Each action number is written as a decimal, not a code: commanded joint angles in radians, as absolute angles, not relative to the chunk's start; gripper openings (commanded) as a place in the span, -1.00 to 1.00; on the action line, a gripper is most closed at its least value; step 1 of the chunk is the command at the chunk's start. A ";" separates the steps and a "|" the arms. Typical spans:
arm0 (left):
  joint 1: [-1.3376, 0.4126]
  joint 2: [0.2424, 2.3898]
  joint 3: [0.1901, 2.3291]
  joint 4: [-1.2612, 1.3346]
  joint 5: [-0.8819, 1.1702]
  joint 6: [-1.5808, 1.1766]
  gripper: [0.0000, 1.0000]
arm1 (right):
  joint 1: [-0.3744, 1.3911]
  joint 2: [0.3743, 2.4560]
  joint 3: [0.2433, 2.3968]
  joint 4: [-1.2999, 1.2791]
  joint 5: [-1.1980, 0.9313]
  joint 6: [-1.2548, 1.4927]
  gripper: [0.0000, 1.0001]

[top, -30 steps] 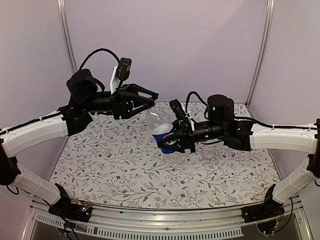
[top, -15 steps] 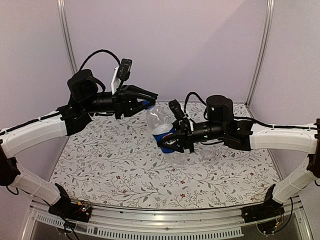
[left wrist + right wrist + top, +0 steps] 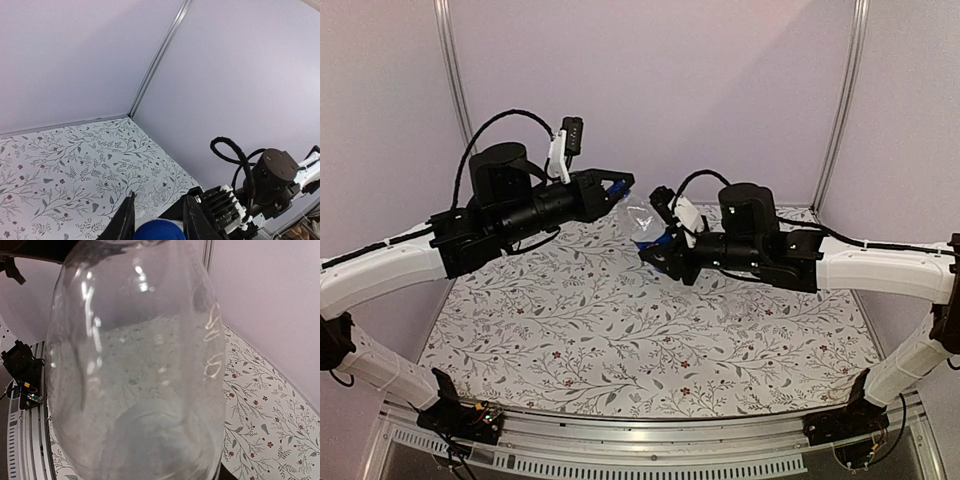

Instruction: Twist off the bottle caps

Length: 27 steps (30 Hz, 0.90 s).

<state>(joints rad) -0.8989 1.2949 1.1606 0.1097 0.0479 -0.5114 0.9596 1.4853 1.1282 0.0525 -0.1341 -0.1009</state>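
Below, floral cover under bottle, blue cap

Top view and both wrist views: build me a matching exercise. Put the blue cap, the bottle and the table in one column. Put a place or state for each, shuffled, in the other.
Column one:
1. blue cap
2. bottle
3. table

Column two:
A. covered with a flowered cloth
B. pinched in the left gripper
C. gripped by the right gripper

Pairs: 1-B, 2-C, 3-A
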 commanded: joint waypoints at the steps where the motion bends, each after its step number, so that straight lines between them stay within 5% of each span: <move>1: -0.978 1.335 1.209 0.004 -0.300 -0.514 -1.00 | 0.944 1.519 1.158 0.051 0.098 -0.084 -0.22; 9: -0.994 1.366 1.236 -0.018 -0.315 -0.510 -0.98 | 0.944 1.511 1.134 0.066 0.065 -0.098 -0.20; 17: -0.958 1.296 1.202 0.081 -0.113 -0.410 -0.02 | 0.941 1.445 1.052 0.084 -0.222 -0.158 -0.14; 27: -0.857 1.210 1.158 0.110 0.320 -0.306 0.65 | 0.908 1.420 1.031 0.081 -0.511 -0.154 -0.11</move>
